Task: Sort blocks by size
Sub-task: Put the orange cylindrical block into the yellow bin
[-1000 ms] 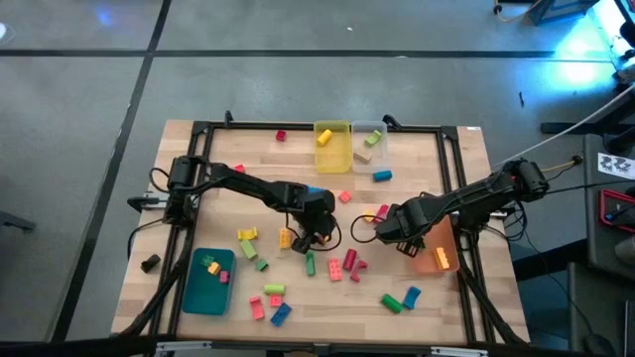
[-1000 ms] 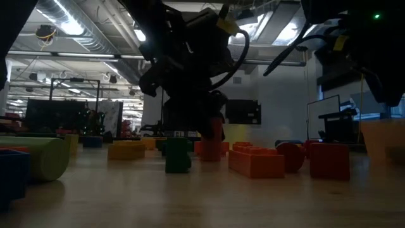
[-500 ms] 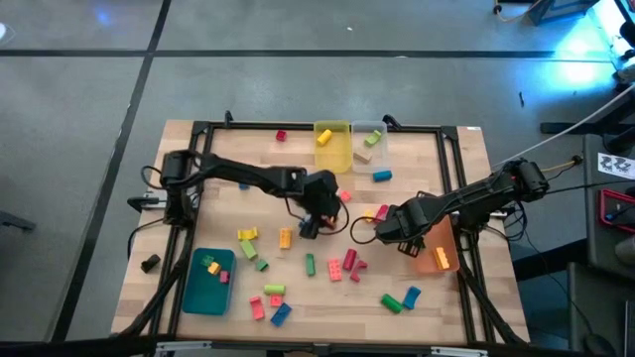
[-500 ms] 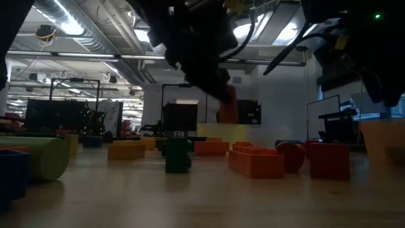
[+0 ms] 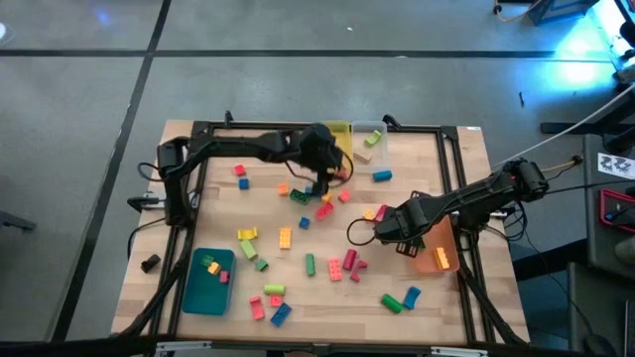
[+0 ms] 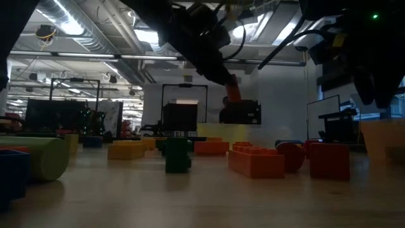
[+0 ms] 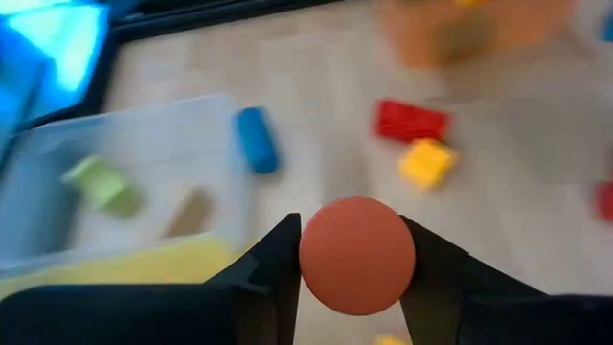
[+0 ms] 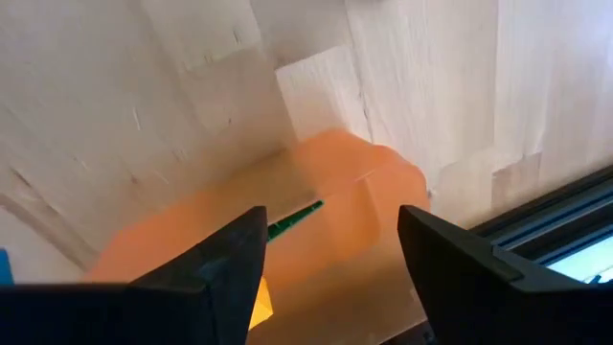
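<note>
An orange block sits between dark fingers, above a yellow bin.

Four bins stand on one table: teal, yellow, clear and orange. Roughly twenty-five blocks lie about, and two arms reach in.

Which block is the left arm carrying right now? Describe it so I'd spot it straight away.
Find the yellow bin at the table's far edge in the overhead view. The left hand hangs right beside it, shut on an orange-red block. Unlike the blocks lying on the wood, this one is lifted off the table, and its end looks round between the fingers.
</note>
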`<move>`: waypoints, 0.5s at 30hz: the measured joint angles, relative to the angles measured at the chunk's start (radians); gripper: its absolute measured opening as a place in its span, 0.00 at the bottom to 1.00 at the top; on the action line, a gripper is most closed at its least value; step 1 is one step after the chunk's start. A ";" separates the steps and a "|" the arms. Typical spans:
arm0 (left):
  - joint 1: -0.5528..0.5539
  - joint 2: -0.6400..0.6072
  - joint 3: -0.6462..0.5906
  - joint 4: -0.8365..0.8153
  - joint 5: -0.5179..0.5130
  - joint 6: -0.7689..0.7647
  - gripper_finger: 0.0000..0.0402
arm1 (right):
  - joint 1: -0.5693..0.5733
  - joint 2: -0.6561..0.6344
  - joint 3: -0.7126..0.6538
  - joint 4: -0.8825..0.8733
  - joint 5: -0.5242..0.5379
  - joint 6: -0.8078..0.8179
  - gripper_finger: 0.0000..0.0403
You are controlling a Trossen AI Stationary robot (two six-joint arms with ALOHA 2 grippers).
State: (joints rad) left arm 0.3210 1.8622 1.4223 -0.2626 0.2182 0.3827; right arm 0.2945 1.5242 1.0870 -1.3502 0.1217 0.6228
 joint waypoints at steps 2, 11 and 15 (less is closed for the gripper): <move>0.037 0.000 0.000 0.020 -0.005 -0.004 0.31 | 0.000 0.000 0.000 0.003 0.012 -0.006 0.59; 0.158 0.022 0.001 0.043 -0.024 0.020 0.33 | 0.000 0.000 -0.001 0.128 0.114 -0.170 0.59; 0.180 0.054 0.001 0.062 -0.026 0.040 0.36 | 0.000 0.000 -0.001 0.227 0.159 -0.311 0.59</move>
State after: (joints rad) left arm 0.5014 1.9162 1.4232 -0.2005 0.1923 0.4226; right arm 0.2943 1.5242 1.0863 -1.1234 0.2804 0.3117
